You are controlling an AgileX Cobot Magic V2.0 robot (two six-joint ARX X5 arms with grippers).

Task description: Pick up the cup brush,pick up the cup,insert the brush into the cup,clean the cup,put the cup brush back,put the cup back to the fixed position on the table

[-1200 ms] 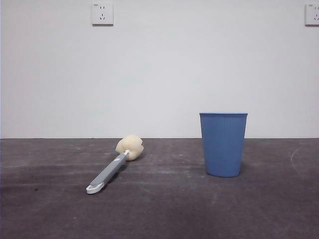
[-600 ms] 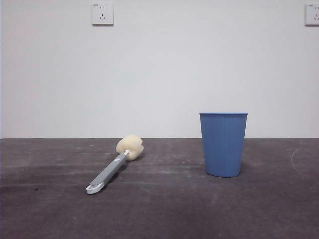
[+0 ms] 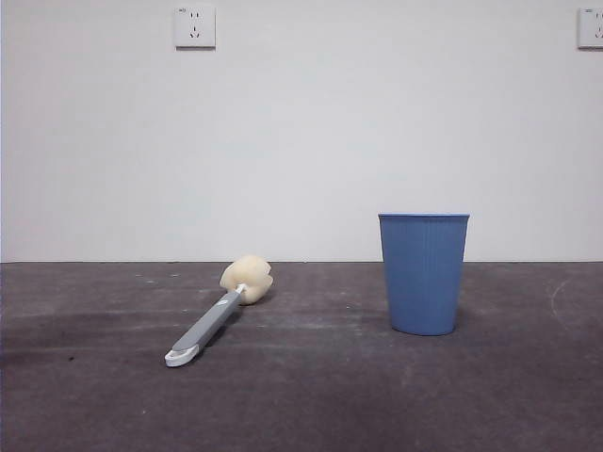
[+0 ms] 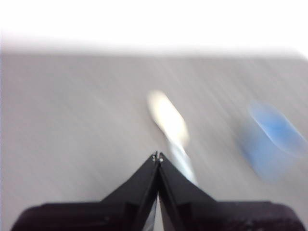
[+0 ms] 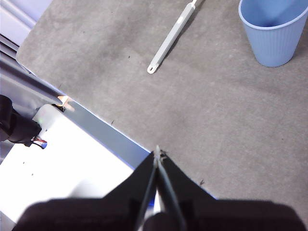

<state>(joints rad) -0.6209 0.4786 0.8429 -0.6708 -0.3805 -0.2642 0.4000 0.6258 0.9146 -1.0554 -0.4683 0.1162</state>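
The cup brush (image 3: pixel 215 314) lies flat on the table (image 3: pixel 301 395) left of centre, its cream sponge head (image 3: pixel 247 279) toward the wall and its white looped tip nearest the camera. The blue ribbed cup (image 3: pixel 423 273) stands upright to its right. Neither arm shows in the front view. My left gripper (image 4: pixel 158 157) is shut and empty, high above the blurred cup brush (image 4: pixel 169 126) and cup (image 4: pixel 272 139). My right gripper (image 5: pixel 157 153) is shut and empty over the table's near edge, well short of the brush handle (image 5: pixel 171 39) and the cup (image 5: pixel 274 29).
Two wall sockets (image 3: pixel 194 26) sit high on the white wall behind the table. The right wrist view shows the table's front edge (image 5: pixel 103 122) with a white surface and cables beyond it.
The brush and cup hold their places in the front view. The left wrist picture is streaked with motion blur, so that arm is moving.
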